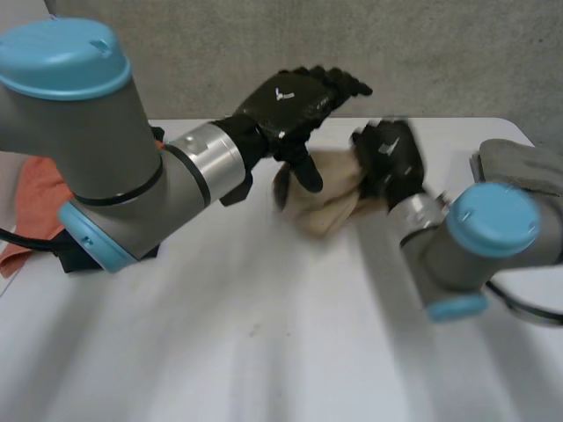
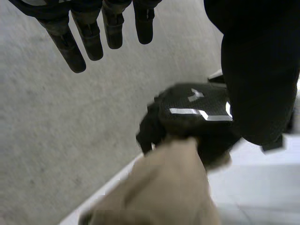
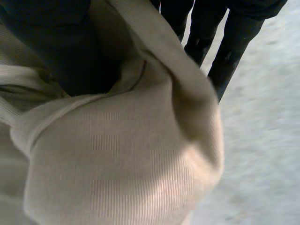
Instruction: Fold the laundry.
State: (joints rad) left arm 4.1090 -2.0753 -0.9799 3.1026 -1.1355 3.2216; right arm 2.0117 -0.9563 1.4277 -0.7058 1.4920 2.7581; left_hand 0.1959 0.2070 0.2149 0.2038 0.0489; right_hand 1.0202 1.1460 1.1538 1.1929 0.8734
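A bunched beige cloth [image 1: 324, 200] hangs just above the white table [image 1: 264, 334], at the far middle. My right hand [image 1: 389, 160] is shut on the cloth's right side. In the right wrist view the beige cloth [image 3: 126, 154] runs between the thumb [image 3: 61, 47] and the fingers [image 3: 211, 33], which pinch it. My left hand [image 1: 295, 104] hovers up and to the left of the cloth, open, with straight fingers and its thumb pointing down beside the cloth. The left wrist view shows the left hand's fingers [image 2: 84, 42] spread, and beyond them the right hand [image 2: 197, 112] gripping the beige cloth [image 2: 164, 192].
A grey cloth [image 1: 523, 165] lies at the table's far right edge. An orange cloth [image 1: 35, 198] lies at the far left, partly behind my left arm. A grey wall [image 1: 440, 53] stands behind the table.
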